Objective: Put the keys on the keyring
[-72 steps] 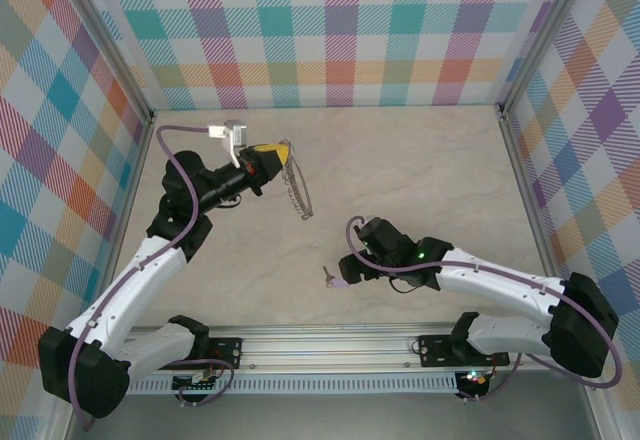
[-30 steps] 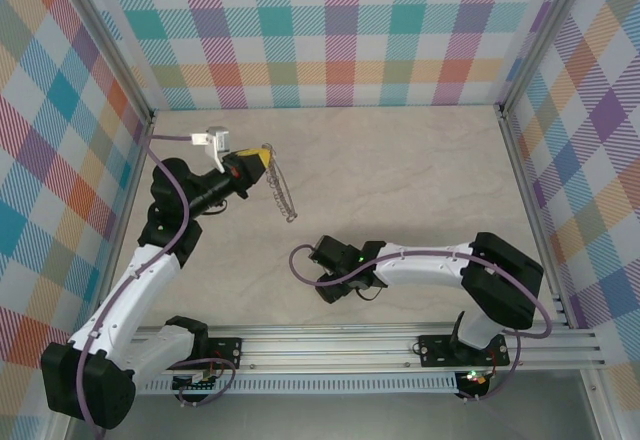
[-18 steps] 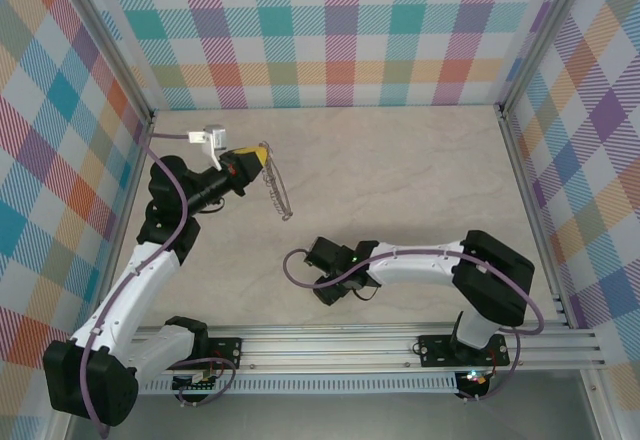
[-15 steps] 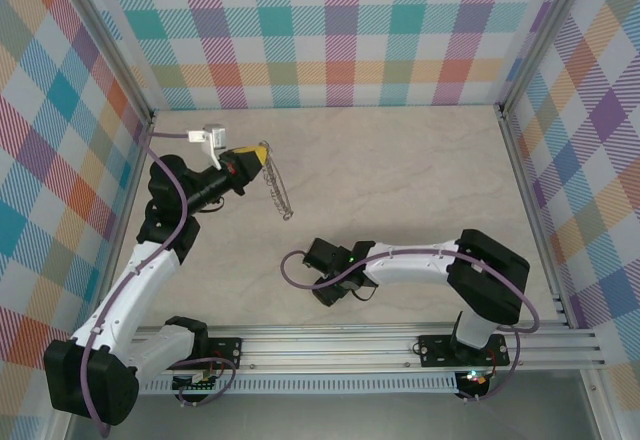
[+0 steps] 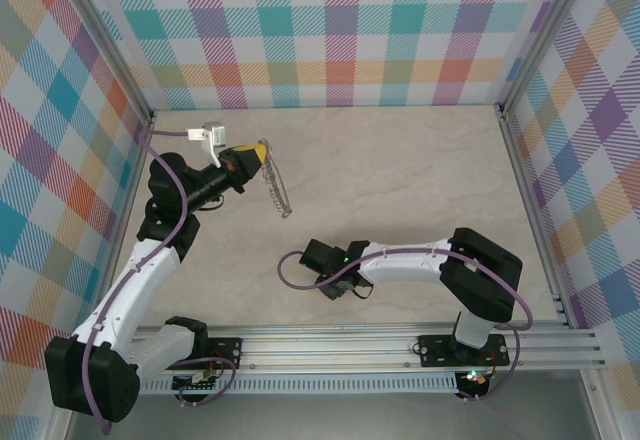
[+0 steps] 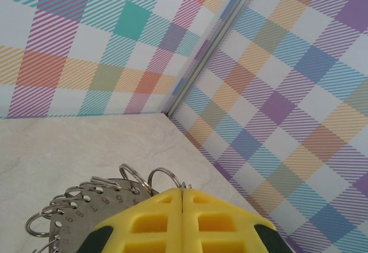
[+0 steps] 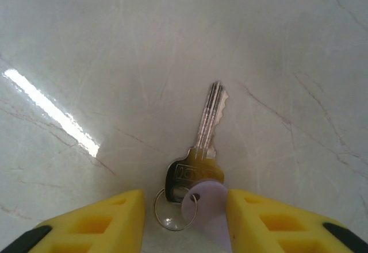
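**Right gripper** (image 7: 184, 210): fingers stood spread, straddling the head of the keys (image 7: 198, 149), which lay flat on the table (image 7: 86, 34).

**Keys:** judged light, stiff, thin and slippery. The head, where the lilac tag (image 7: 208, 201) and small split ring (image 7: 174, 211) sat, looked the best hold. Its stamping was unreadable.

**Left gripper** (image 6: 182, 210): pads were pressed together on the keyring (image 6: 75, 218), held off the table. Some digits stamped on its plate were readable.

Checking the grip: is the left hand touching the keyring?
Touching. Left wrist view: the left hand pinches the keyring, its rim between the shut yellow fingers.
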`<action>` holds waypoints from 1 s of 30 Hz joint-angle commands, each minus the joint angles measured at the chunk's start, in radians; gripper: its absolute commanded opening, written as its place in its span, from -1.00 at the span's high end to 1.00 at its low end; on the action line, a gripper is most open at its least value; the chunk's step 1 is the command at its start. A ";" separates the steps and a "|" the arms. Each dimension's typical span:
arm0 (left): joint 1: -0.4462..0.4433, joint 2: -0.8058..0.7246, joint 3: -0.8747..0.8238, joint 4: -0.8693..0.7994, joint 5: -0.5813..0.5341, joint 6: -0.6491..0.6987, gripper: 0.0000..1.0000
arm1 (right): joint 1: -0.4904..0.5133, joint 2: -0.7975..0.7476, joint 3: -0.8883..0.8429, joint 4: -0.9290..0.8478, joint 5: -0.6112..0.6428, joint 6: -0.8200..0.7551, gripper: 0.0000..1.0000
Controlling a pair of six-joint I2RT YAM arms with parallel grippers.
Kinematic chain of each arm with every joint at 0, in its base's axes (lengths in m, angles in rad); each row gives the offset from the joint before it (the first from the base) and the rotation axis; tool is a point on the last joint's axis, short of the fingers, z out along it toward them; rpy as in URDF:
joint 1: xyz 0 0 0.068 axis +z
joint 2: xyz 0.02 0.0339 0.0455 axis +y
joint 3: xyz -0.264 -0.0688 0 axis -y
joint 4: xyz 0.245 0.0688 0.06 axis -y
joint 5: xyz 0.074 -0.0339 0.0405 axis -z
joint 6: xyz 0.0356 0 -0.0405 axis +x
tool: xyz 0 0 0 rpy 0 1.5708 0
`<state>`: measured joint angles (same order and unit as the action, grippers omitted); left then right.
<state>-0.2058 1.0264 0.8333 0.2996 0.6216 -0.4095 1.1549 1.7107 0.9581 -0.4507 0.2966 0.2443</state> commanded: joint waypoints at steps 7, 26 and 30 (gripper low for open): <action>0.016 0.000 0.033 0.088 0.030 -0.024 1.00 | 0.006 0.034 0.046 -0.045 0.084 -0.004 0.48; 0.016 -0.003 0.025 0.097 0.039 -0.034 1.00 | -0.094 -0.118 0.033 -0.020 -0.047 0.046 1.00; 0.015 -0.008 0.022 0.097 0.043 -0.038 1.00 | -0.139 -0.193 -0.026 0.024 -0.135 0.077 1.00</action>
<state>-0.2058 1.0332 0.8333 0.3412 0.6395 -0.4339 1.0401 1.5642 0.9707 -0.4492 0.2451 0.2806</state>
